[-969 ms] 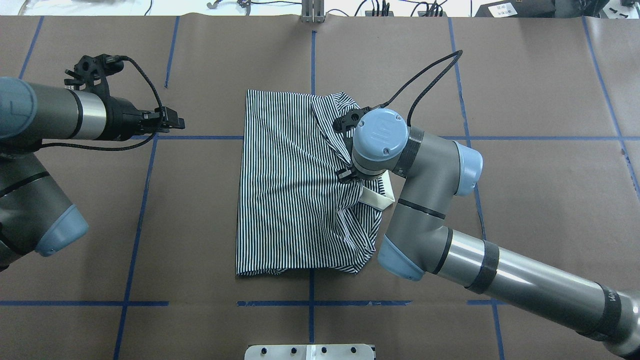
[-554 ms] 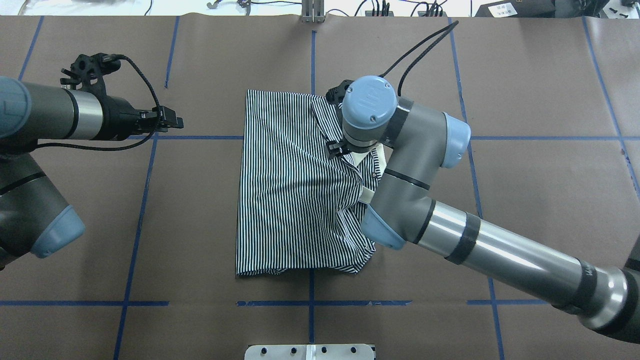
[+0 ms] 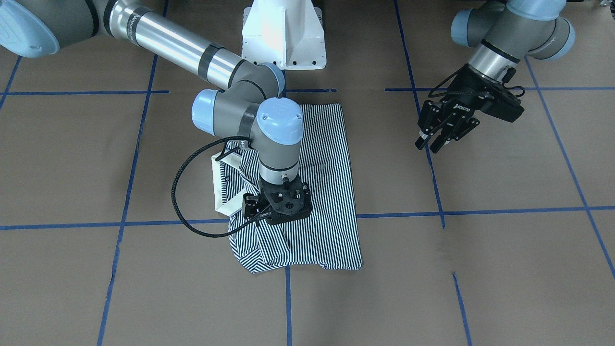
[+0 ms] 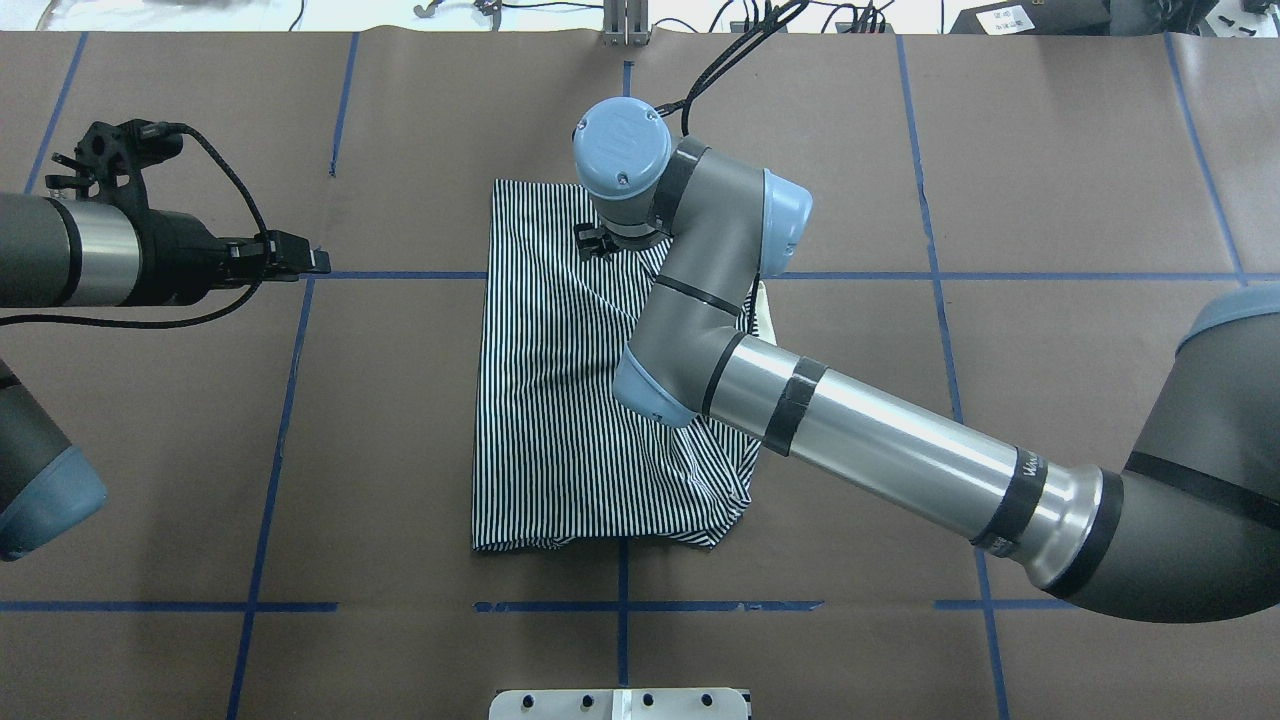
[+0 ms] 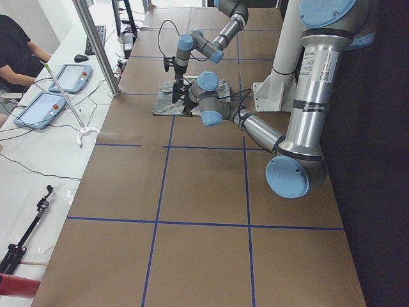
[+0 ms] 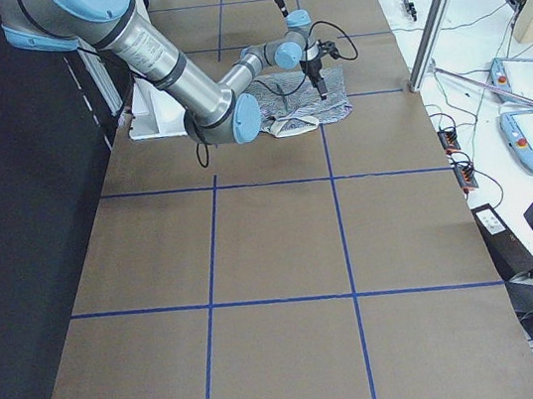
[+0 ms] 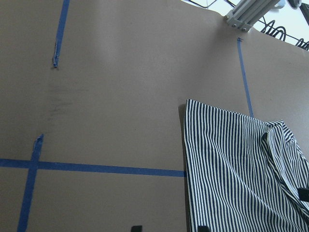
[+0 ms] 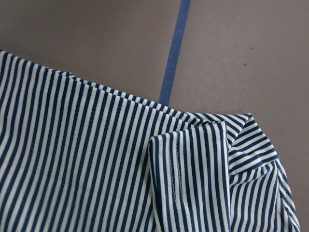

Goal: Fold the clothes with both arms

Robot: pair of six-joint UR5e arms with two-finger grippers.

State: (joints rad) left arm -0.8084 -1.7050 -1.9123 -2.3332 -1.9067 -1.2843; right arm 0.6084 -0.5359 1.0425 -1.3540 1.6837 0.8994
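Observation:
The clothes are one navy-and-white striped shirt [image 4: 550, 400], lying partly folded at the table's middle, its cream collar [image 3: 221, 187] on the right-arm side. My right gripper [image 3: 276, 211] points straight down over the shirt's far part [image 4: 598, 240], mostly hidden under its wrist. The right wrist view shows only flat cloth [image 8: 96, 159] and a folded sleeve hem, with no fingers and nothing held. My left gripper [image 4: 310, 262] hovers open beside the shirt, well apart from it [image 3: 430, 144]. Both of its fingertips [image 7: 136, 227] show at the bottom of the left wrist view.
Brown paper with blue tape lines [image 4: 290, 400] covers the table. The white pedestal [image 3: 283, 33] stands at the robot's side. A metal plate [image 4: 620, 703] sits at the near edge. A person [image 5: 16, 45] and tablets are at a side bench.
My right arm swung from the collar side across the shirt to its far edge. The left gripper drew back a little, away from the shirt.

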